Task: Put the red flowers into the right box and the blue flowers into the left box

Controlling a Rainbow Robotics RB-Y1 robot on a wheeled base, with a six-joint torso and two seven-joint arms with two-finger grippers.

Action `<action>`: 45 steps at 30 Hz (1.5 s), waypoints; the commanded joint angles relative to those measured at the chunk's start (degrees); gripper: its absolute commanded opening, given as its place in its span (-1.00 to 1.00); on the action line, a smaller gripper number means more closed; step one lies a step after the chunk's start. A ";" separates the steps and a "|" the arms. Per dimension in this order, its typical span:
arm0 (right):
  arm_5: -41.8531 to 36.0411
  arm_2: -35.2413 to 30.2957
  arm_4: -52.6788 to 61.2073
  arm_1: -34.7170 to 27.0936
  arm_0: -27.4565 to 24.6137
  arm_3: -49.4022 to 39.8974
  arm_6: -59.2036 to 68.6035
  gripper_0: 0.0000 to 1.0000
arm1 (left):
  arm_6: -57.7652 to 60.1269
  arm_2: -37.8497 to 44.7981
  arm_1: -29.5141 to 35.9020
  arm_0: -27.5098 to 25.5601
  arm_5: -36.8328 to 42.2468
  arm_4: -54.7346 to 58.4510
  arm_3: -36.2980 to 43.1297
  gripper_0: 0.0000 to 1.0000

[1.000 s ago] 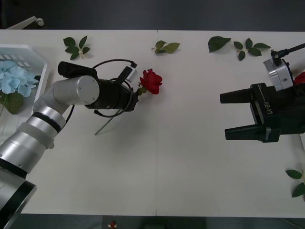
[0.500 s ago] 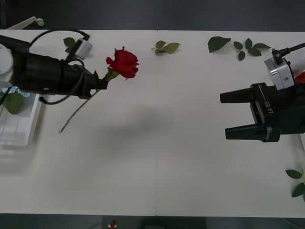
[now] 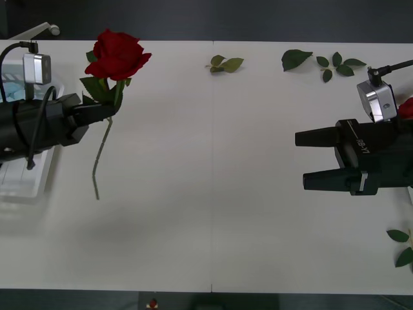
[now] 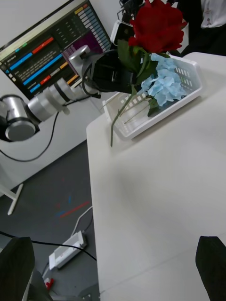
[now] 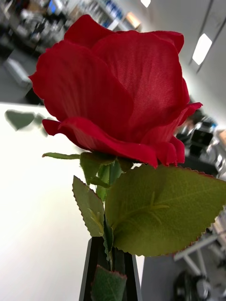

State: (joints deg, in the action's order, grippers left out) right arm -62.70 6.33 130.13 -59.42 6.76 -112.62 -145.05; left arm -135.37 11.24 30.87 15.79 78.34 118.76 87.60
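bare table (image 3: pixel 213 181) between the claws, leaf sprigs (image 3: pixel 224 63) along far edge, left box (image 4: pixel 155 101) at left

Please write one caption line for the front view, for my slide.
Left claw holds a red rose raised above the table; open right claw waits opposite.

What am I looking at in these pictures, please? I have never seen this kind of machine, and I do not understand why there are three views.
It is a two-armed robot sorting artificial flowers on a white table. One camera looks down from above the arms; the other two sit on the wrists. The left gripper has its jaws shut on a red rose, held in the air beside a white slotted box that already holds blue flowers. The left wrist camera shows that rose from very near. The right gripper waits at the table's right side, jaws open and empty. Loose green leaf sprigs lie along the far edge.
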 commanded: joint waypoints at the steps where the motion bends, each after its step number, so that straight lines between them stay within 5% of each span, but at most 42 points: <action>1: 0.39 1.40 0.30 1.68 0.36 -0.75 4.42 1.00 | -3.23 -1.05 -7.66 0.73 -2.76 3.50 1.00 -1.00; 7: 6.19 6.67 0.30 6.07 0.36 -0.67 5.30 1.00 | -4.46 -5.18 -14.96 0.73 -10.32 5.87 2.84 -1.00; 18: 14.63 11.95 -8.93 12.49 2.12 0.92 4.07 1.00 | -5.43 -18.27 -18.74 0.73 -28.16 12.81 8.03 -1.00; 45: 19.37 20.30 -5.94 24.18 8.27 9.35 4.07 1.00 | -5.34 -23.99 -19.18 1.88 -33.52 6.49 8.03 -1.00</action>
State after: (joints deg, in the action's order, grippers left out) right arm -43.95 26.96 123.50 -36.11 13.74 -102.34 -140.71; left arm -138.30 -11.83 12.98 15.81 45.31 126.30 93.61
